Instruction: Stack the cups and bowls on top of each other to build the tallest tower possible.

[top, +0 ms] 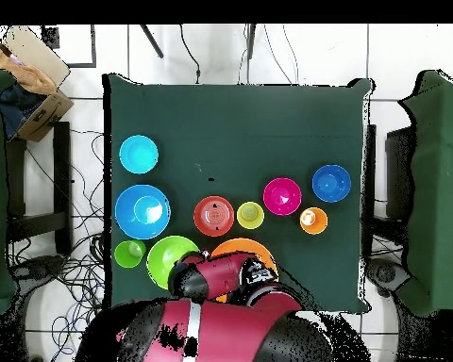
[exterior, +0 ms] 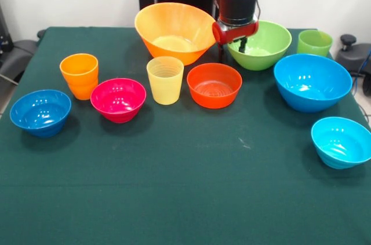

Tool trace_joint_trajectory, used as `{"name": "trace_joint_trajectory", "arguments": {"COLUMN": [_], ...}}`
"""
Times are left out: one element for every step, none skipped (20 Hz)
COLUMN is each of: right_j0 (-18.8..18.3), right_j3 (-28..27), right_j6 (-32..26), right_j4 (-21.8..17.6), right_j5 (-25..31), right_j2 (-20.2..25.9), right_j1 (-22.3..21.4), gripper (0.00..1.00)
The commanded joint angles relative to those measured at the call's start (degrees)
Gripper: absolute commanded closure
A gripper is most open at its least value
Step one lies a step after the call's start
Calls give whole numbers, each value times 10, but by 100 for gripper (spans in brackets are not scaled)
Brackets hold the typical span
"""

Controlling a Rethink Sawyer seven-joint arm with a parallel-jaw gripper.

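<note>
- You see the gripper (exterior: 235,41) low at the table's far side, between the big yellow-orange bowl (exterior: 175,32) and the light green bowl (exterior: 259,44). It stands open, and nothing shows in its hold.
- Nothing is stacked: every cup and bowl stands alone, mouth up, on the green tablecloth (exterior: 174,187).
- In the front view, find the orange-red bowl (exterior: 214,85) just in front of the gripper, with the pale yellow cup (exterior: 165,79) just beside it to the left.
- Left of that cup stand the magenta bowl (exterior: 118,99), the orange cup (exterior: 79,75) and the small dark blue bowl (exterior: 40,112).
- To the right, locate the light green cup (exterior: 315,42) at the far edge, the big blue bowl (exterior: 312,81) nearer the camera, and the small cyan bowl (exterior: 341,141) nearest.
- In the overhead view, the arm (top: 216,278) covers part of the big yellow-orange bowl.
</note>
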Motion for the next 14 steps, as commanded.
{"name": "trace_joint_trajectory", "arguments": {"right_j0": [7, 7, 6, 8, 5, 6, 4, 1, -1, -3, -3, -2, 1, 2], "right_j3": [-92, -93, -93, -93, -91, -90, -89, -89, -89, -90, -90, -89, -91, -91], "right_j6": [54, 55, 55, 57, 62, 65, 64, 62, 60, 56, 52, 51, 49, 49], "right_j4": [-13, -12, -12, -10, -9, -11, -10, -9, -7, -7, -6, -6, -6, -5], "right_j5": [-20, -20, -20, -22, -32, -46, -39, -31, -23, -9, 1, 5, 9, 10], "right_j2": [26, 25, 25, 23, 25, 24, 28, 31, 35, 38, 39, 39, 36, 36], "right_j1": [56, 56, 56, 56, 57, 57, 56, 55, 54, 51, 49, 47, 46, 45], "gripper": [0, 0, 0, 0, 0, 100, 100, 100, 100, 100, 100, 100, 100, 100]}}
